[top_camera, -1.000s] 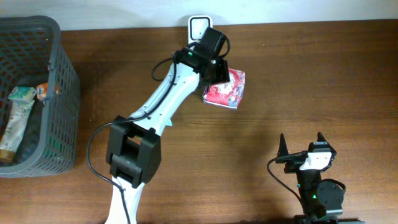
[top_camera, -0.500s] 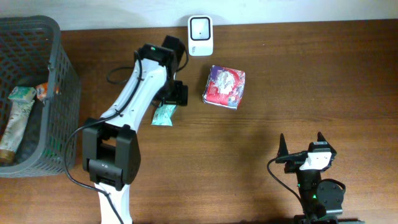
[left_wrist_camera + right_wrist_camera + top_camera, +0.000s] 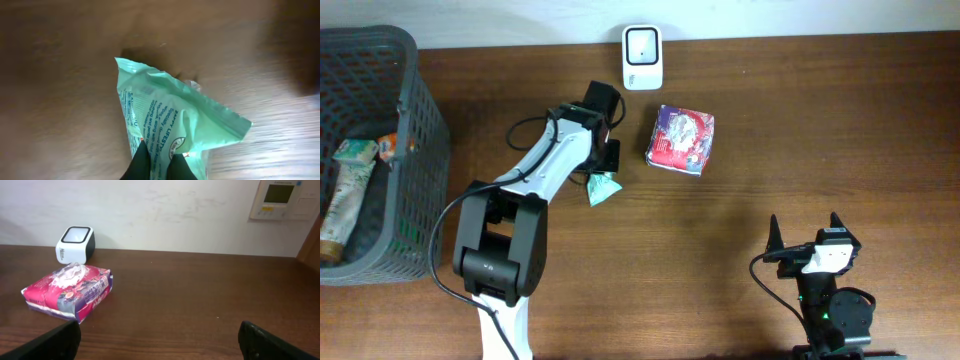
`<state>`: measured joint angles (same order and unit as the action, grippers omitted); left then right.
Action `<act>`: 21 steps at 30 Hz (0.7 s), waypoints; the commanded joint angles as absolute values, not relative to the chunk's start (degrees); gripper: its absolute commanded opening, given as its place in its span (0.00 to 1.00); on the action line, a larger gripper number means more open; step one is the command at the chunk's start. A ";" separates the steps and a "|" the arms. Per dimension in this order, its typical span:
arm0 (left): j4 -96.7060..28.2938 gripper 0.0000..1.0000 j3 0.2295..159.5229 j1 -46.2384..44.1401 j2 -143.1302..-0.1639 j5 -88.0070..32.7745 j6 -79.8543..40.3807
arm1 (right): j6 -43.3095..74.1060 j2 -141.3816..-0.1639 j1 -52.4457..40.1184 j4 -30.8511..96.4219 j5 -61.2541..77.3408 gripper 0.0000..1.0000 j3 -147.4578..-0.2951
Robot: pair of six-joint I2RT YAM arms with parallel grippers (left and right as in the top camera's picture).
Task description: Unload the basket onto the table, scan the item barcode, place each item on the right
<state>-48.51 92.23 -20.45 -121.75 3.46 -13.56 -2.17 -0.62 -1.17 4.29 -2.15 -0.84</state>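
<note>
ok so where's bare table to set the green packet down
Widest bare wood lies right of the pink wipes pack, in front of the right hand. Another patch sits between the basket and the left arm. Crowded: scanner, pack and the left hand holding the green packet.

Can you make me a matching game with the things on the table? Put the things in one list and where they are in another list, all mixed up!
Things:
1. green packet
2. pink packet
3. white scanner
4. grey basket

Places:
A. at the far edge of the table, by the wall
B. at the table's left end
C. pinched in the left gripper
D. lying loose on the table near the scanner

Pairs: 1-C, 2-D, 3-A, 4-B
</note>
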 commanded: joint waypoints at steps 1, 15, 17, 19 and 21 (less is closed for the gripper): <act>-42.83 0.00 92.68 -20.36 -121.91 -10.04 -18.63 | -2.59 -0.19 -1.48 4.45 -2.83 0.99 -0.32; -27.81 0.00 93.03 -29.52 -121.95 -8.10 -20.10 | -2.59 -0.21 -1.48 4.43 -2.83 0.99 -0.32; -27.79 0.00 93.06 -30.26 -121.91 -6.59 -20.10 | -2.59 -0.19 -1.48 4.43 -2.83 0.99 -0.32; -27.97 0.00 93.06 -30.04 -121.91 -4.38 -20.10 | -2.59 -0.21 -1.48 4.45 -2.83 0.99 -0.32; -29.47 0.00 93.06 -29.32 -121.93 -1.43 -20.12 | -2.59 -0.21 -1.48 4.45 -2.83 0.99 -0.32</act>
